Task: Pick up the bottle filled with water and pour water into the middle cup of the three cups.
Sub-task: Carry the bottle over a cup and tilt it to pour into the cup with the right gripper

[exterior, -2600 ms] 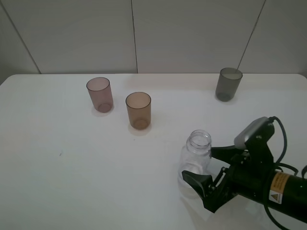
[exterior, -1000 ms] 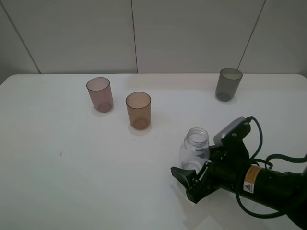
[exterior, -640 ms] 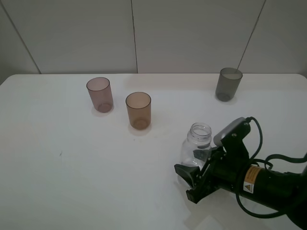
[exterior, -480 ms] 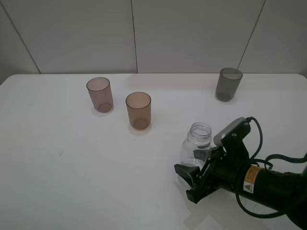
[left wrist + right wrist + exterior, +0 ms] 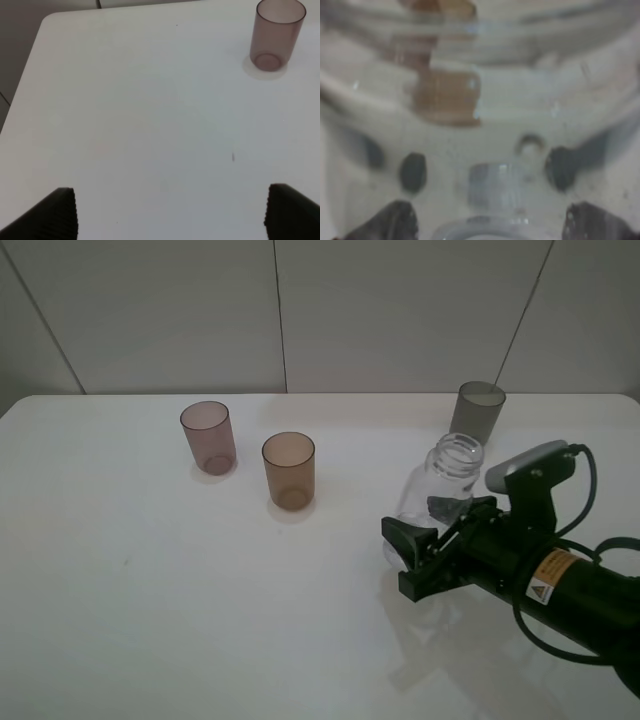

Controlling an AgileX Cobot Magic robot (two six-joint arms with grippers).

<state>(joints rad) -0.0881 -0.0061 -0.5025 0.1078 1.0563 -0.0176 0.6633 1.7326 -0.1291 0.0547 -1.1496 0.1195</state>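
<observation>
The clear bottle (image 5: 440,495) is upright between the fingers of my right gripper (image 5: 432,532), which is shut on it and holds it a little above the white table (image 5: 150,590). The amber-brown middle cup (image 5: 289,470) stands to the bottle's left and somewhat farther back. The pinkish-mauve cup (image 5: 208,437) stands left of it, and the dark grey cup (image 5: 477,408) is at the back right, just behind the bottle's neck. The bottle (image 5: 485,150) fills the right wrist view. My left gripper (image 5: 175,215) is open over bare table, with the mauve cup (image 5: 277,32) well ahead of it.
The table's far edge meets a pale panelled wall (image 5: 280,310). The table's left edge and corner (image 5: 42,22) show in the left wrist view. My right arm's black body (image 5: 560,585) lies over the table's right front part.
My right gripper closed around the bottle, then lifted it and carried it up and to the right, farther back on the table. The cups have not moved.
</observation>
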